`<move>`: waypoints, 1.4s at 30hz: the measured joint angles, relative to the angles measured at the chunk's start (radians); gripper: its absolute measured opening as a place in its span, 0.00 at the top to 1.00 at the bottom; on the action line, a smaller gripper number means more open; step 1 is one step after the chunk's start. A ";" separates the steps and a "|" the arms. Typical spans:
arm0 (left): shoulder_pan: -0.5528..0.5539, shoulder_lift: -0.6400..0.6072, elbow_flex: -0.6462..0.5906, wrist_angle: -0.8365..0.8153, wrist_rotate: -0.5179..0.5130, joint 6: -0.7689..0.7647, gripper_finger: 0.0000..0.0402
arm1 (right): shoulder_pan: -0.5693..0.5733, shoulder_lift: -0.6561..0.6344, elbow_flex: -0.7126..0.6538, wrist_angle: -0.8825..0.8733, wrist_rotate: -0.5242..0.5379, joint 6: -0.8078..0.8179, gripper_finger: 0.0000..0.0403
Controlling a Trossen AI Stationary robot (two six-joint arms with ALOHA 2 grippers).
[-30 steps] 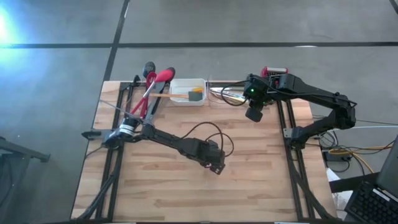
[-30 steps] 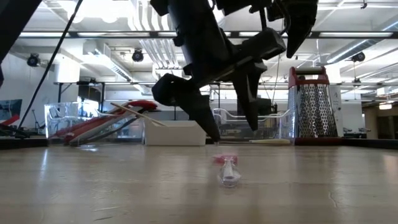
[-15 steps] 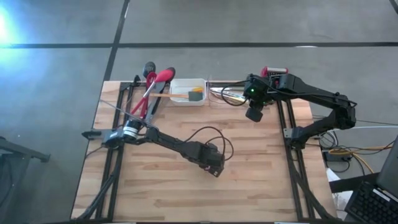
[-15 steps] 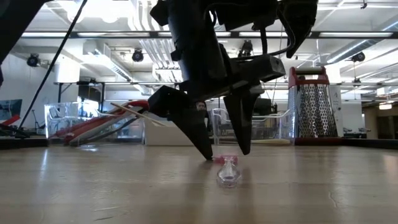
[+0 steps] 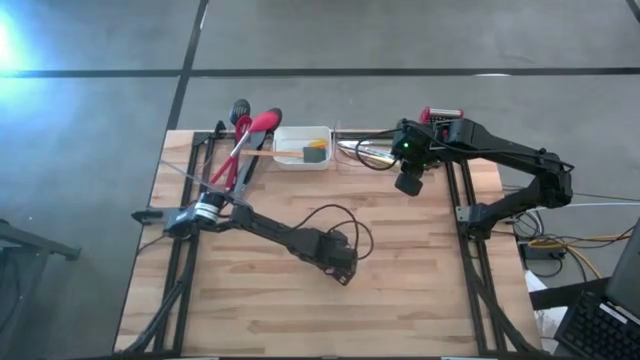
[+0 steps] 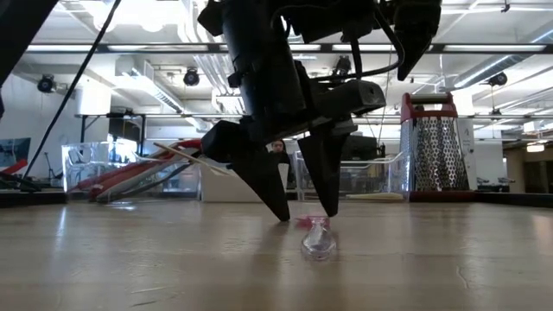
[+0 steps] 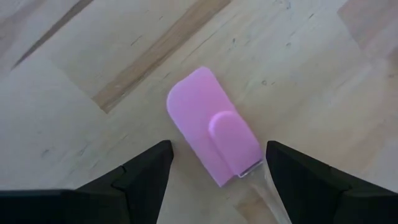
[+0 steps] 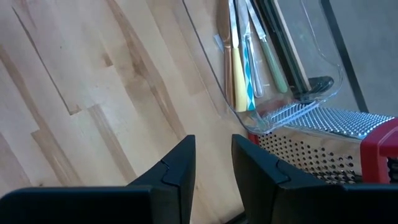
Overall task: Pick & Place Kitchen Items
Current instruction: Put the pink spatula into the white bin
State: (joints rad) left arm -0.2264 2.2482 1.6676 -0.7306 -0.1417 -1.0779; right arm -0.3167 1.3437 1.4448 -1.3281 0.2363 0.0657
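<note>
Left gripper [image 7: 214,177] hangs low over the middle of the pale wooden table [image 5: 420,300] with its two dark fingers [image 7: 140,177] spread wide, one on each side of a small pink spatula with a clear handle [image 7: 214,127]. From the left wrist view the spatula lies flat on the wood between the fingertips, and neither finger visibly touches it. At table height the fingertips [image 6: 275,203] reach the surface just beside the pink blade [image 6: 313,223]. Right gripper [image 8: 211,158] waits at the far right of the table, fingers partly parted and empty, near a clear plastic bin [image 8: 273,109] of thin pale-handled knives [image 8: 239,59] and a red-topped metal grater [image 8: 329,140].
</note>
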 joint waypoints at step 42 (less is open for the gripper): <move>-0.002 -0.059 0.108 -0.046 0.010 -0.084 0.38 | 0.000 0.000 0.000 -0.001 0.000 -0.043 0.76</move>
State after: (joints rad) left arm -0.2286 2.1891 1.7760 -0.7768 -0.1320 -1.1618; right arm -0.3167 1.3434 1.4448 -1.3293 0.2363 0.0222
